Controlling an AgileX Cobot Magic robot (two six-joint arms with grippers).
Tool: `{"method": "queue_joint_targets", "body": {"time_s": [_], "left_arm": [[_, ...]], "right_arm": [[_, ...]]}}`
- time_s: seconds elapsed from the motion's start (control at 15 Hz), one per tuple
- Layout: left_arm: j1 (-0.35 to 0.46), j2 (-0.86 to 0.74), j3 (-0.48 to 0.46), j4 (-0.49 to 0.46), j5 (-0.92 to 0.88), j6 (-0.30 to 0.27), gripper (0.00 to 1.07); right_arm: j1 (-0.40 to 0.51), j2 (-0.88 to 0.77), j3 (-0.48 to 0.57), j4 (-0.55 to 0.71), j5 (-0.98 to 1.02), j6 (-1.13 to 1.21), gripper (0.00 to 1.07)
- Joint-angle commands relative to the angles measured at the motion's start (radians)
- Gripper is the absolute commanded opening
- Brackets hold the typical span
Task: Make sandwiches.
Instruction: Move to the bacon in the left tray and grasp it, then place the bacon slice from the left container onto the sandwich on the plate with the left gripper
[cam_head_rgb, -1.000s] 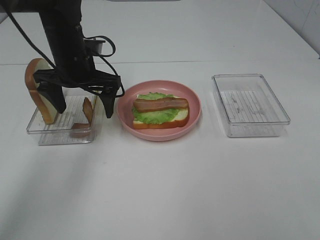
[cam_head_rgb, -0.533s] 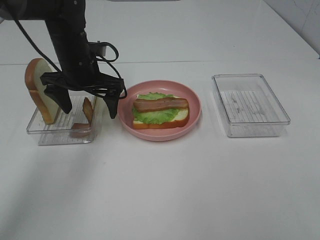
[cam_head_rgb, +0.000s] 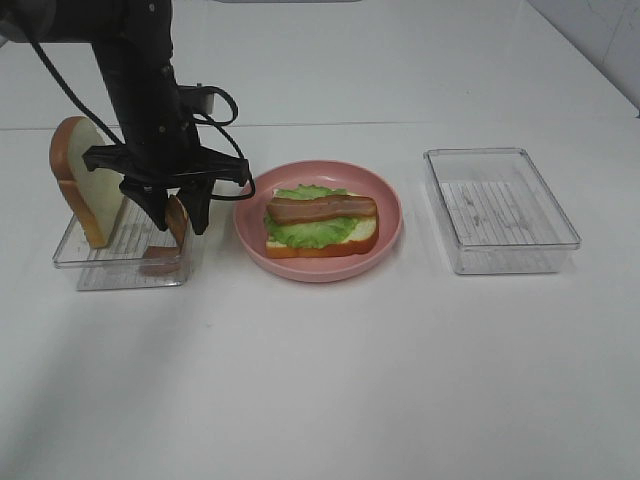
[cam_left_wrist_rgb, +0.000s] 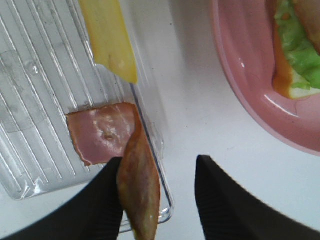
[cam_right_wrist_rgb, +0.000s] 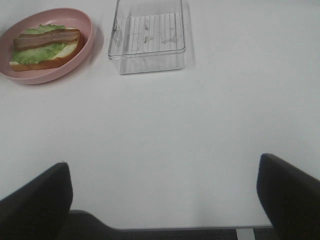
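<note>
My left end effector (cam_head_rgb: 180, 224) sits half open across the right wall of the clear plastic tray (cam_head_rgb: 130, 277). The brown meat strip (cam_left_wrist_rgb: 139, 190) stands between the jaws, lying near-to-far and touching one finger, not yet pinched. The bread-and-lettuce sandwich (cam_head_rgb: 320, 232) sits on the pink round plate (cam_head_rgb: 392, 215), just right. My right end effector (cam_right_wrist_rgb: 162, 196) is wide open and empty.

There, the left gripper (cam_head_rgb: 180, 226) pulled its jaws in, from spread wide to a narrow gap around the upright meat strip (cam_head_rgb: 177, 215) at the clear tray's (cam_head_rgb: 70, 262) right edge. One finger (cam_left_wrist_rgb: 100, 200) met the strip, the other stopped just short.
</note>
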Motion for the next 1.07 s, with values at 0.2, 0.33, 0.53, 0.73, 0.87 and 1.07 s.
{"method": "queue_joint_targets", "body": {"time_s": [0.2,0.33,0.53,0.73,0.87,1.07], "left_arm": [[-0.003,0.002,-0.004,-0.002,-0.014,0.002,0.38],[-0.003,0.002,-0.004,-0.002,-0.022,-0.001,0.35],[-0.003,0.002,-0.004,-0.002,-0.020,-0.003,0.08],[-0.003,-0.006,-0.004,-0.003,-0.009,-0.002,0.00],[-0.003,-0.032,-0.004,-0.002,0.004,-0.001,0.00],[-0.004,-0.155,-0.005,-0.004,0.012,0.008,0.00]], "right_arm": [[-0.003,-0.033,0.004,0.004,-0.008,-0.008,0.95],[-0.003,-0.033,0.004,0.004,-0.008,-0.008,0.95],[-0.003,-0.033,0.004,0.004,-0.008,-0.008,0.95],[-0.003,-0.033,0.004,0.004,-0.008,-0.008,0.95],[-0.003,-0.033,0.004,0.004,-0.008,-0.008,0.95],[-0.003,-0.033,0.004,0.004,-0.008,-0.008,0.95]]}}
